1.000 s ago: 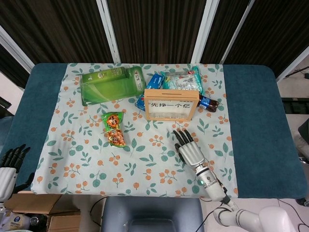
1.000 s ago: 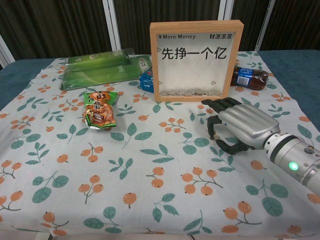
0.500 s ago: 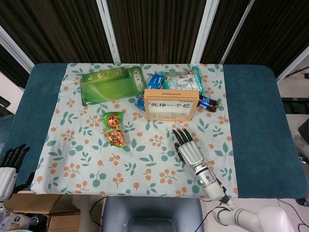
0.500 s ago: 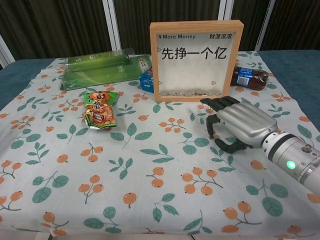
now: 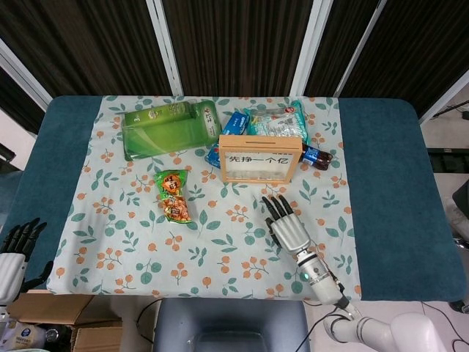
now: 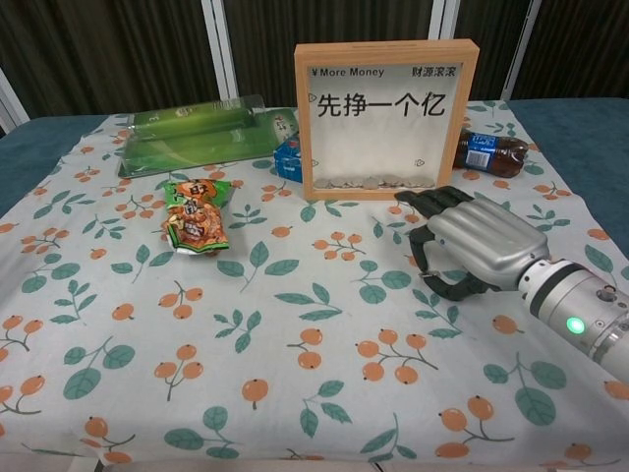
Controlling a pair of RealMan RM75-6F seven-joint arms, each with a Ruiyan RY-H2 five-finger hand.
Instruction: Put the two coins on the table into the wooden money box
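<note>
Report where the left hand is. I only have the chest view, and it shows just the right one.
Observer: In the head view the left hand hangs off the near-left corner of the table, fingers apart, holding nothing.
Operator: Check what sits behind the wooden money box.
Observer: A teal snack bag lies right behind the wooden money box, which blocks it from your camera.
Operator: Say whether a coin lies loose by the right hand.
Observer: None shows from above. The right hand is palm down over the floral cloth, so anything under it is hidden.
</note>
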